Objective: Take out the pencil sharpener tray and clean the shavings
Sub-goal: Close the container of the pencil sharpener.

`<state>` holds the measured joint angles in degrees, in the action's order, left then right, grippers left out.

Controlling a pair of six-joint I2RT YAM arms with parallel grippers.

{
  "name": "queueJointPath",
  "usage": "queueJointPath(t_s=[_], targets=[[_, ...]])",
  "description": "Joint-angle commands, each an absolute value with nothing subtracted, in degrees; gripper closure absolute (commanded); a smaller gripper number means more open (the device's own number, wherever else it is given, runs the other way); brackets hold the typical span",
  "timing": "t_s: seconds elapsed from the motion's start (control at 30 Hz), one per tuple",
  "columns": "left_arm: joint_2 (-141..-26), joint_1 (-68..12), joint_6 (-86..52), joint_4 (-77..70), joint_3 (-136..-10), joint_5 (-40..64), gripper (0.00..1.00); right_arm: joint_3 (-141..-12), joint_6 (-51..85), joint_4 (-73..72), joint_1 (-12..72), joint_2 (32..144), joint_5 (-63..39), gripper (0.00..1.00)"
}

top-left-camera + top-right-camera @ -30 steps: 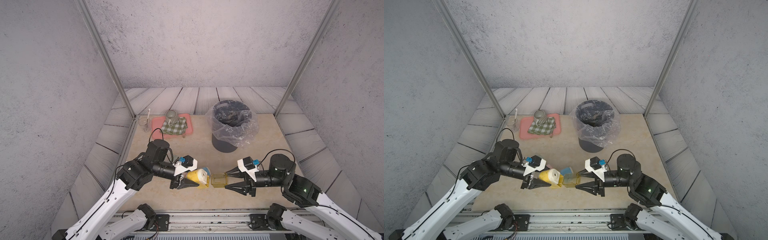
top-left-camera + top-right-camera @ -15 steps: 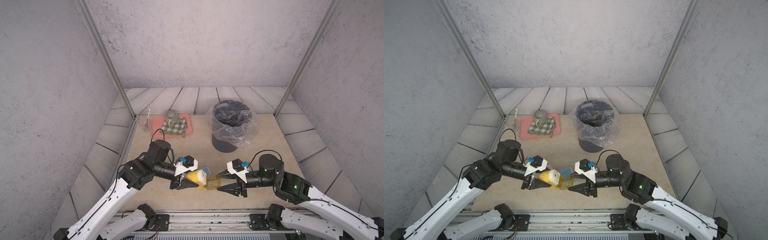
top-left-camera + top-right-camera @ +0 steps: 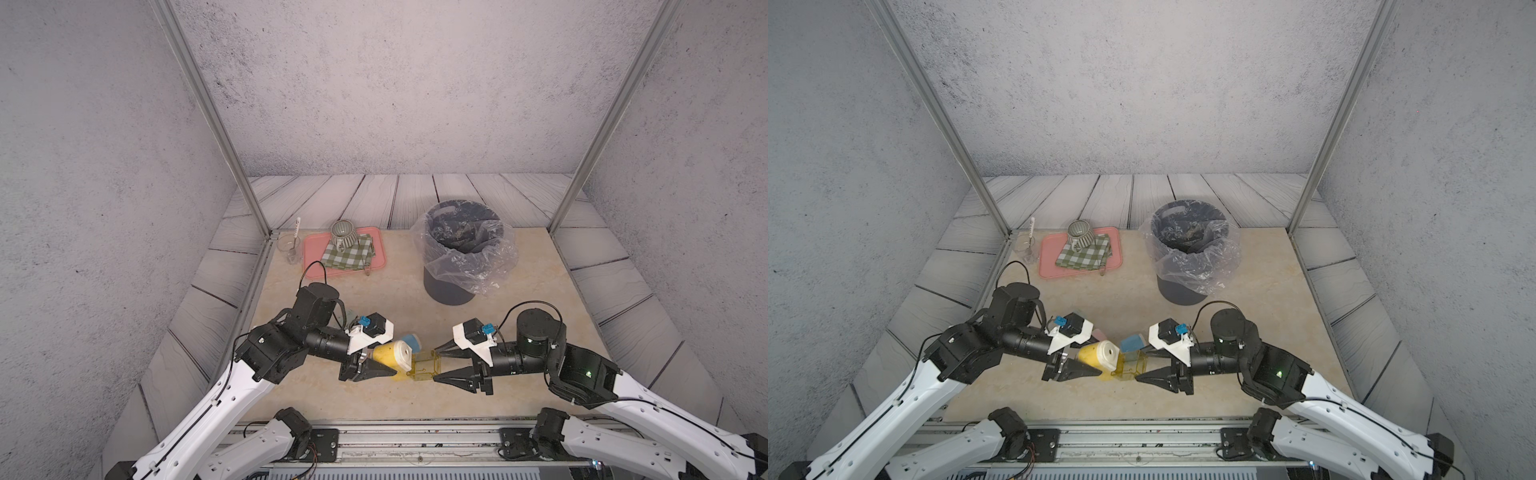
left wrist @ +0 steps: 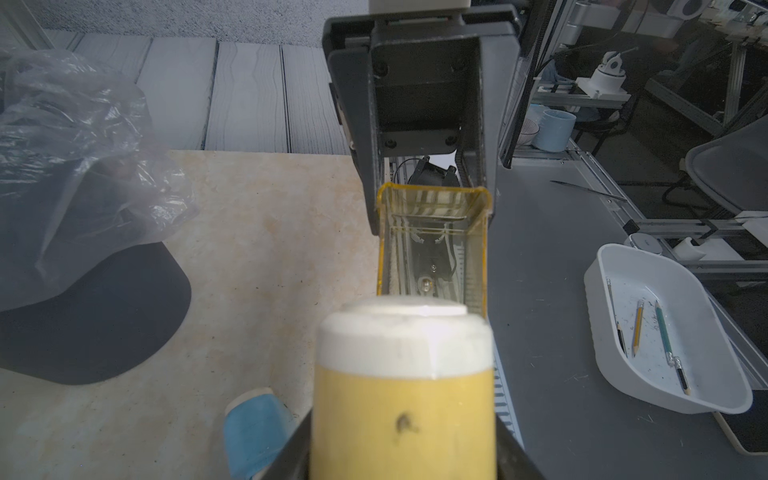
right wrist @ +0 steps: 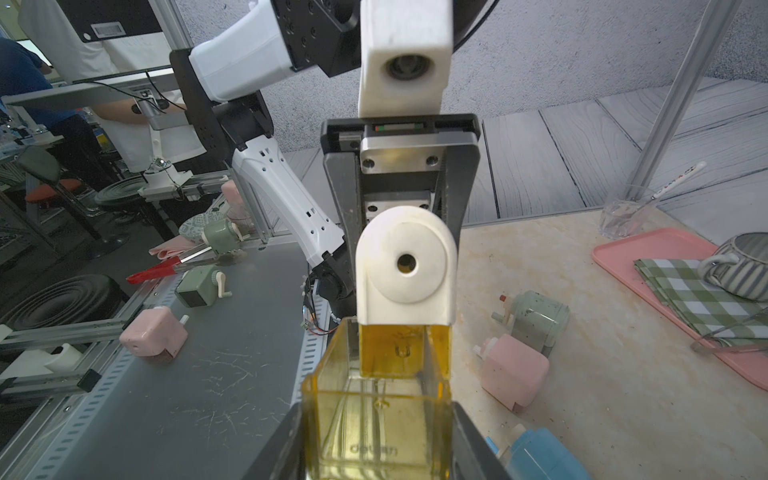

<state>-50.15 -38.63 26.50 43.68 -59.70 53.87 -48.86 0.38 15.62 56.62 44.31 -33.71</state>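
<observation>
Left gripper (image 3: 392, 360): clamping yellow plastic sharpener body w/ white front (image 3: 388, 353), near front edge of beige table (image 3: 374, 299), mid.
Right gripper (image 3: 435, 364): jaws part-open, pinching clear amber plastic tray (image 3: 424, 365) by outer end.
Axis: tray running gripper-to-gripper, inner end seemingly sitting in body; pull needing to go twd right edge.

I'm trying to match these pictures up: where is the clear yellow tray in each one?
In a top view: clear yellow tray low centre, beside the yellow pencil sharpener.
In a top view: same spot.
Left wrist: mid-picture, beyond the sharpener.
Right wrist: nearest the camera.
Shared landmark: the sharpener's white face.
</observation>
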Motion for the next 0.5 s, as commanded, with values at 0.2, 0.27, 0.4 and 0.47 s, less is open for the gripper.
queueJointPath(t_s=[0.2, 0.27, 0.4, 0.47], targets=[[-48.3, -38.8, 25.0, 40.4, -58.2, 57.1, 1.00, -46.2, -1.1, 11.9, 56.9, 43.9, -31.4, 1.00], [-47.8, -38.8, 25.0, 40.3, -57.8, 57.0, 1.00, -46.5, -1.9, 12.7, 56.9, 44.1, -31.3, 1.00], [-47.2, -38.8, 25.2, 40.4, -57.5, 56.7, 1.00, -45.7, -2.4, 12.8, 56.9, 44.1, -30.5, 1.00], [-47.2, -38.8, 25.3, 40.4, -57.4, 56.6, 1.00, -45.1, -2.6, 12.6, 56.9, 44.0, -30.2, 1.00]])
